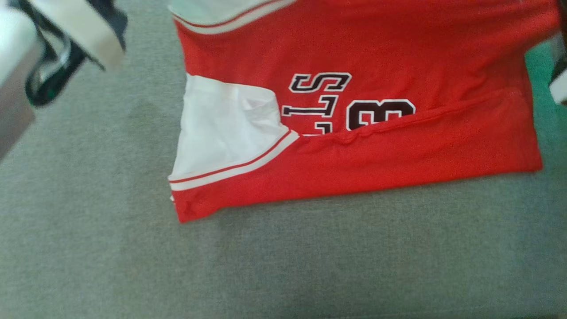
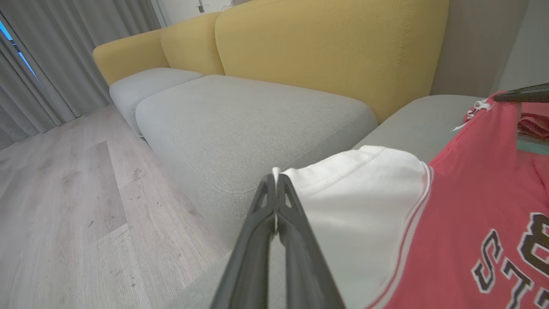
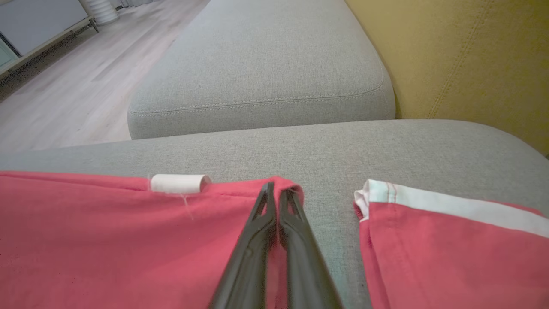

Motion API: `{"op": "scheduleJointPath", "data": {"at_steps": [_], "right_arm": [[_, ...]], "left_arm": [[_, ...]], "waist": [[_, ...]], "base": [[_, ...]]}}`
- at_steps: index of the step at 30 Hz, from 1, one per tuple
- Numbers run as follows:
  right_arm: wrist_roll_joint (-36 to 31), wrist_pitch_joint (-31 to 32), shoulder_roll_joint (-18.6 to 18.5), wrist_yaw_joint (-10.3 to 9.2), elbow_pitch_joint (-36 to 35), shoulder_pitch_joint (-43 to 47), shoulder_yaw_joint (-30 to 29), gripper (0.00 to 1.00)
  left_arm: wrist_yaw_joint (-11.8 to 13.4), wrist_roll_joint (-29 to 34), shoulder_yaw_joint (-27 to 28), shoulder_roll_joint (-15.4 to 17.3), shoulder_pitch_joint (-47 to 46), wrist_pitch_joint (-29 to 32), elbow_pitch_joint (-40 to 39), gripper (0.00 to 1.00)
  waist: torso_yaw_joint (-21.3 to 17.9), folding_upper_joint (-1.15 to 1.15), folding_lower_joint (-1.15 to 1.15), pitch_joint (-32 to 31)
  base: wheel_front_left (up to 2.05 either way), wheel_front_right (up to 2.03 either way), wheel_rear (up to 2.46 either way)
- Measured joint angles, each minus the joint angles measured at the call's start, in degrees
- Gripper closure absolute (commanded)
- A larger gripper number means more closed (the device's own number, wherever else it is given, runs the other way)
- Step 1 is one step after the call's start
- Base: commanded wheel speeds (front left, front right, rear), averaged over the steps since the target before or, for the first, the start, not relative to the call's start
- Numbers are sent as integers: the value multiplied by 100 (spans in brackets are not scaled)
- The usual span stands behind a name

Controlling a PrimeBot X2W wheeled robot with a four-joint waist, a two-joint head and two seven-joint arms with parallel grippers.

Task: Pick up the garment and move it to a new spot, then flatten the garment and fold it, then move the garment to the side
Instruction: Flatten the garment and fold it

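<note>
- Two grippers, both pressed together on cloth: the left gripper [image 2: 276,178] pinches the edge of the white sleeve [image 2: 356,193], and the right gripper [image 3: 275,186] pinches a red edge.
- Location: the jersey [image 1: 376,48] lies on the grey cushion [image 1: 283,257]. Its far part runs off the top of the head view.
- Step in hand: judged to be folding. The near flap [image 1: 421,146] is turned over and covers the lower part of the lettering [image 1: 319,97].
- Next move, as a judgement: carry both pinched edges together and level, so the fold line stays straight. Release only once the cloth lies flat.
- Edges: the yellow backrest [image 2: 326,51] bounds one side. In the left wrist view the cushion front drops to the floor [image 2: 64,193] just beside the sleeve.
- Open room: bare cushion lies near the flap and to the left in the head view. A second seat [image 3: 261,60] lies across a seam.
</note>
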Motion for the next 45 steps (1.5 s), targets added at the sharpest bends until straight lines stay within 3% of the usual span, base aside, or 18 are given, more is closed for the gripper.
{"op": "scheduleJointPath", "data": {"at_steps": [3, 11, 17, 22, 29, 30, 31, 32, 33, 34, 36, 40, 45], "right_arm": [[75, -3, -4, 0, -163, 270, -198, 100], [235, -120, 49, 0, -623, 1239, -650, 100], [223, -222, 73, 0, -940, 1964, -848, 100], [205, -163, 133, 0, -1246, 2582, -1040, 100], [-37, -58, 316, 0, -1379, 3043, -1092, 100], [-102, -59, 343, 0, -1372, 3053, -1096, 90], [-165, -59, 386, 0, -1351, 3047, -1116, 90], [-232, -59, 446, 0, -1327, 3032, -1134, 65], [-286, -59, 492, 0, -1296, 3020, -1138, 0], [-325, -60, 539, 0, -1254, 2998, -1138, 0], [-382, -69, 644, 0, -1191, 2986, -1174, 0], [-408, -296, 853, 0, -1196, 3023, -1380, 0], [-388, -415, 1351, 0, -1363, 3471, -1613, 0]], "left_arm": [[60, 20, -2, 174, 338, -164, -333, 100], [917, 103, -13, 789, 1600, -368, -1712, 100], [1477, 9, -15, 1009, 2459, -446, -2441, 100], [1723, 7, -14, 1080, 3019, -468, -2813, 100], [1777, -36, -10, 921, 3620, -469, -2721, 100], [1767, -102, -3, 834, 3705, -469, -2642, 100], [1761, -158, 11, 738, 3791, -469, -2543, 100], [1759, -167, 36, 643, 3883, -469, -2434, 100], [1739, -167, 127, 541, 3978, -469, -2328, 100], [1715, -168, 305, 433, 4087, -469, -2245, 97], [1719, -141, 634, 209, 4273, -470, -2105, 0], [1889, 253, 1604, -336, 4858, -486, -1979, 0], [2334, 1337, 2576, -1026, 5961, -486, -1963, 0]], "waist": [[93, 0, -1, -89], [288, 0, -1, -338], [394, 0, -1, -470], [461, 0, -1, -549], [470, 0, 0, -502], [462, 0, 0, -486], [451, 0, 0, -471], [437, 0, 0, -457], [426, 0, 0, -448], [416, 0, 1, -449], [405, 0, 1, -491], [413, 0, 1, -689], [457, 0, -1, -1066]], "base": [[0, 0, 0], [0, 0, 0], [0, 0, 0], [0, 0, 0], [0, 0, 0], [0, 0, 0], [0, 0, 0], [0, 0, 0], [0, 0, 0], [0, 0, 0], [0, 0, 0], [0, 0, 0], [0, 0, 0]]}}
